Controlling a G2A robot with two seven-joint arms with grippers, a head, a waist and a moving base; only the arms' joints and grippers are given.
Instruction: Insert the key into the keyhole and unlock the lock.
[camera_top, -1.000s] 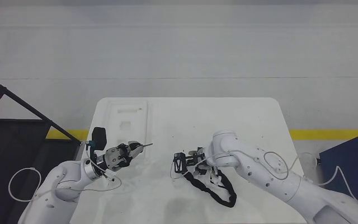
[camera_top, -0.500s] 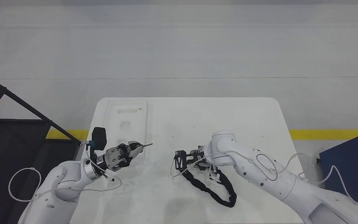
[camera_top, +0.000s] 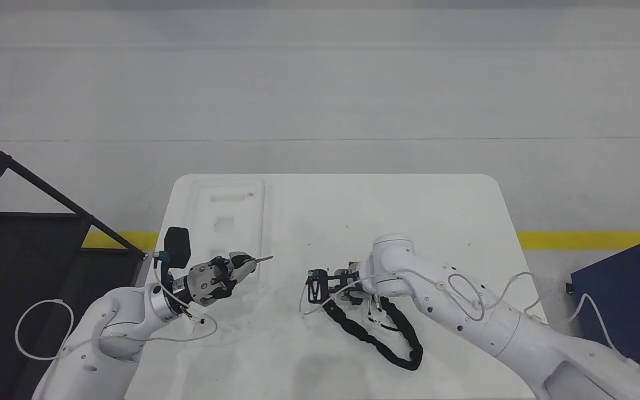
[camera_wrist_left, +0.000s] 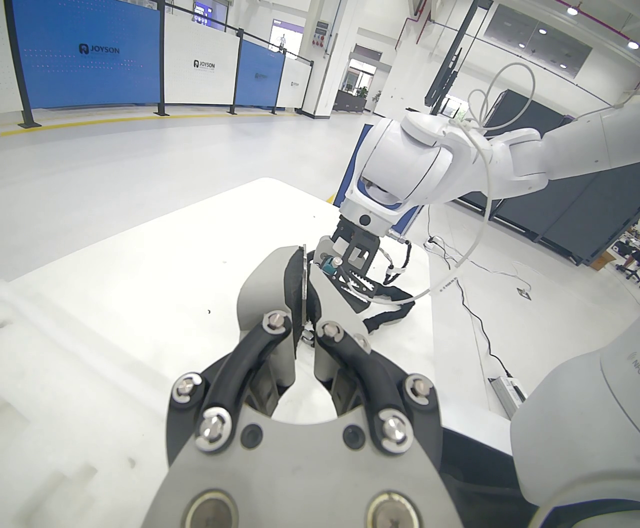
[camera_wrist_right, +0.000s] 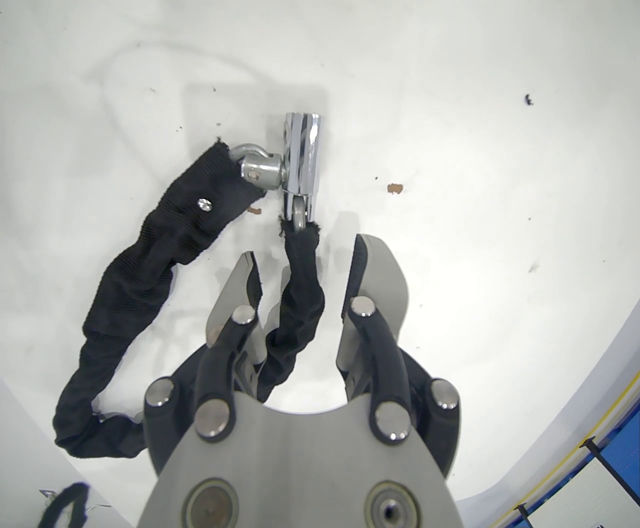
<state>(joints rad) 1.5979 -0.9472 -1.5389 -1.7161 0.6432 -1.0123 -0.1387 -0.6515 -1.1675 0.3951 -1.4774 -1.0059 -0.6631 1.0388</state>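
Two grippers attend the lock (camera_wrist_right: 301, 160): left gripper (camera_wrist_left: 302, 300) pinches the key (camera_wrist_left: 303, 270) well apart from it; right gripper (camera_wrist_right: 305, 250) gapes, holding nothing, astride the chain (camera_wrist_right: 150, 260) just behind it. It should clamp squarely, keyhole facing the key

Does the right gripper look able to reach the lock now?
Probably yes: the right gripper is open just short of the lock, nothing lying between except the black chain running between its fingers.

The left arm (camera_top: 110, 322) and right arm (camera_top: 470, 312) are rounded white with loose white cables (camera_wrist_left: 487, 200); the left claw (camera_wrist_left: 306, 285) and right claw (camera_wrist_right: 307, 255) are grey metal with black links (camera_wrist_right: 377, 345) and silver screws (camera_wrist_right: 391, 415).
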